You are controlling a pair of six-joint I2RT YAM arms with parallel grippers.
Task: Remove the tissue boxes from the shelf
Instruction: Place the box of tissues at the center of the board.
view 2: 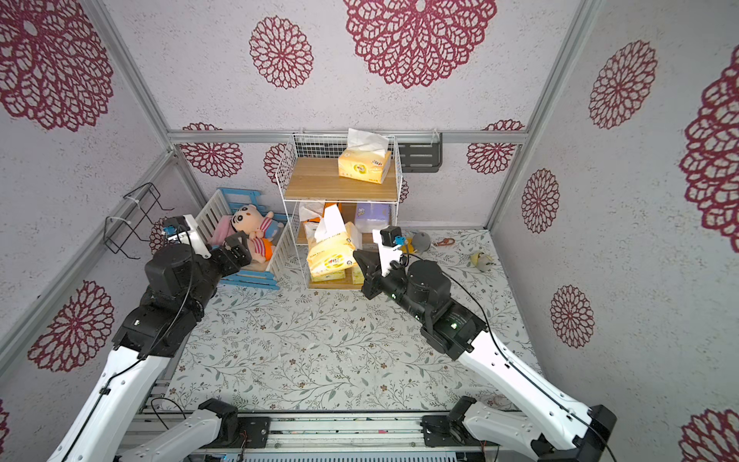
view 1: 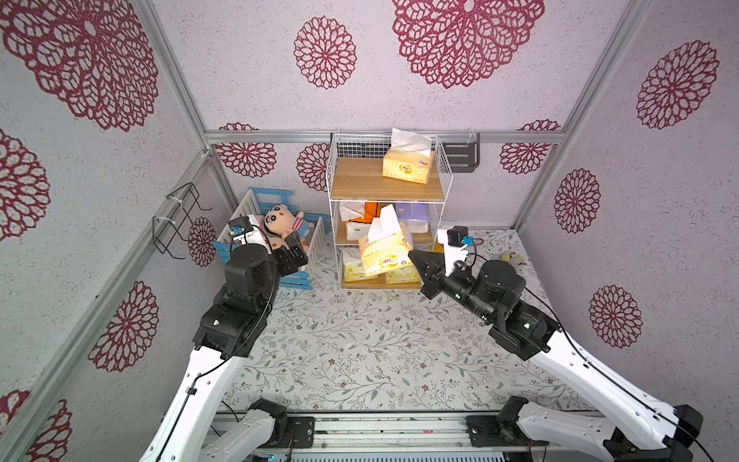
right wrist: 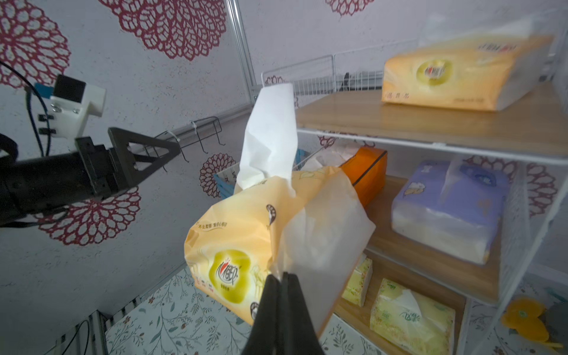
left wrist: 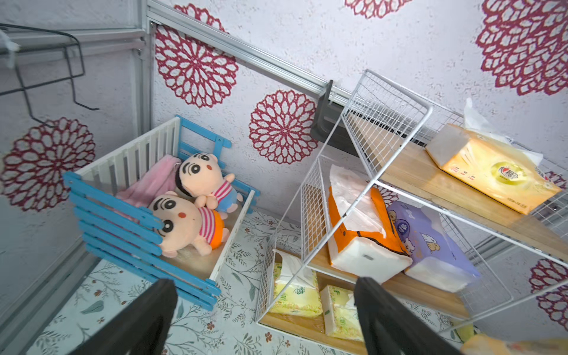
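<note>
We find the right arm [view 1: 472,288] with its jaws shut tight on the translucent end flap of a peach-orange tissue pack [right wrist: 233,246], as the right wrist view shows. This held pack hangs in the air with white tissue standing up from its top. It is just near of the front of the shelf [view 1: 360,186], clear of the boards and above the floral tabletop [view 1: 360,348]. In both top views it covers part of the middle and bottom tiers. Five packs lie on the shelf. A second peach-orange pack [view 1: 407,165] sits on the top board, toward its far right corner. On the middle board a bright orange pack [left wrist: 362,221] is on the left, with a lavender pack [left wrist: 430,242] just beside it on the right. On the bottom board the left pale yellow pack [left wrist: 296,292] and the right pale yellow pack [left wrist: 338,310] lie side by side. The jaws of the left arm [view 1: 244,276] stand wide open and hold nothing. They hover over the near end of the blue-and-white toy crib [left wrist: 138,233], which stands left of the shelf. Two plush dolls [left wrist: 199,184] lie in the crib.
</note>
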